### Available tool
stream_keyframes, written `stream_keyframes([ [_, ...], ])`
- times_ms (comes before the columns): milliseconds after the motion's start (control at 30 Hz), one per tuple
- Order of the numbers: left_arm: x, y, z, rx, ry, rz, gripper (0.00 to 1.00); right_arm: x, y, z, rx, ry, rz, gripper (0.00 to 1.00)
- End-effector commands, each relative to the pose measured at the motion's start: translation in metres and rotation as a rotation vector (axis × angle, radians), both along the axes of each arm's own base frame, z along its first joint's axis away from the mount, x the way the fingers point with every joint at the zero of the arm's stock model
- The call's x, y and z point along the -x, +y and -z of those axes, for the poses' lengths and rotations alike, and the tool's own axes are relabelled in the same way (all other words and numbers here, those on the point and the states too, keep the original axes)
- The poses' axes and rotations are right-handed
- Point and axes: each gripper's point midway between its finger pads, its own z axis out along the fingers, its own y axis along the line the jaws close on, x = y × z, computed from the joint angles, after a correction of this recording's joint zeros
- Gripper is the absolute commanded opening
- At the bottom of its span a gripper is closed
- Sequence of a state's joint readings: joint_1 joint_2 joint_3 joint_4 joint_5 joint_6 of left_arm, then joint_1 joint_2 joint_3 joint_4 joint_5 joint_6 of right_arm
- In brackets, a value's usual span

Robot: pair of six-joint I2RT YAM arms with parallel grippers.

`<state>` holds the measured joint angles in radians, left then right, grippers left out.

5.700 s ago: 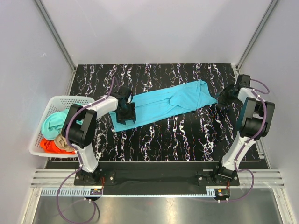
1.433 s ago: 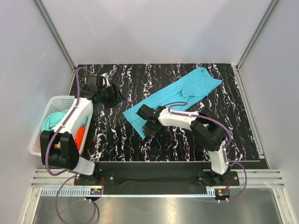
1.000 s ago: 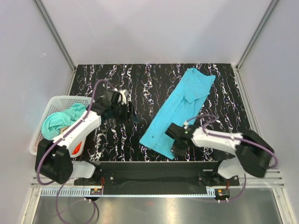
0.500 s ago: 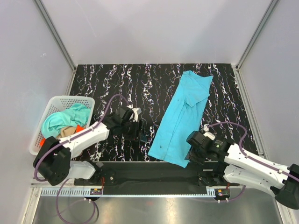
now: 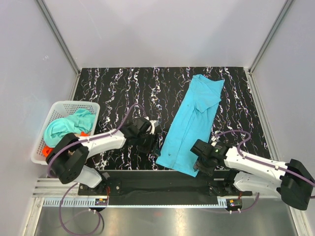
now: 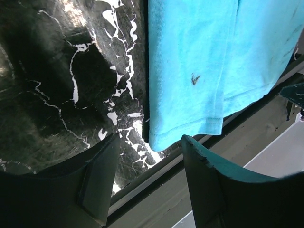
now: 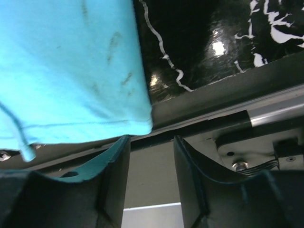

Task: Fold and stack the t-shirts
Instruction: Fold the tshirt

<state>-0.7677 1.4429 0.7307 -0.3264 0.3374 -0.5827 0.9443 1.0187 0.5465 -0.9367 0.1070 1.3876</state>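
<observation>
left gripper jaws spread | right gripper jaws spread | cyan t-shirt hem corners just ahead of both gaps, unpinched

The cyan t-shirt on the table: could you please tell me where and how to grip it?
Take the cyan t-shirt by its two near hem corners, the left end effector and right end effector each coming from the table's near edge. The hem seems to overhang it, so a finger could slip under each corner.

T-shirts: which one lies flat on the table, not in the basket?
The bright cyan t-shirt, stretched flat on the table; the mint-teal one and the orange-red one sit crumpled in the white basket.
</observation>
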Motion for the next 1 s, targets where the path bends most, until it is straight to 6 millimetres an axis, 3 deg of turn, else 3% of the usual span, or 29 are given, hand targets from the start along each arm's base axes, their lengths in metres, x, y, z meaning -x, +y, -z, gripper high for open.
stream_keyframes([
  [0,-0.004,-0.012,0.001,0.022,-0.034,0.008,0.59,-0.003,0.0,0.007,0.018,-0.01,0.017,0.5],
  [233,0.003,-0.01,0.015,-0.027,-0.026,0.027,0.59,-0.008,-0.001,0.006,0.012,-0.047,0.032,0.54],
  [467,0.012,-0.008,0.026,-0.047,-0.01,0.026,0.51,-0.013,-0.004,0.005,0.002,-0.079,0.096,0.54],
  [667,0.019,-0.021,0.026,0.015,0.036,0.058,0.44,-0.009,0.005,0.017,-0.034,-0.047,0.106,0.54],
  [767,0.021,-0.02,0.029,0.006,0.038,0.062,0.4,-0.035,0.0,-0.012,0.014,-0.173,0.116,0.53],
  [800,0.021,-0.021,0.028,0.009,0.038,0.06,0.38,-0.048,0.006,-0.04,0.004,-0.229,0.105,0.54],
  [867,0.021,-0.021,0.028,0.011,0.042,0.059,0.28,-0.072,-0.003,-0.069,0.074,-0.35,0.096,0.59],
  [900,0.021,-0.021,0.028,0.011,0.044,0.055,0.23,-0.082,-0.002,-0.093,0.081,-0.395,0.098,0.63],
  [967,0.022,-0.022,0.028,0.019,0.047,0.054,0.12,-0.105,-0.02,-0.11,0.173,-0.45,0.097,0.66],
])
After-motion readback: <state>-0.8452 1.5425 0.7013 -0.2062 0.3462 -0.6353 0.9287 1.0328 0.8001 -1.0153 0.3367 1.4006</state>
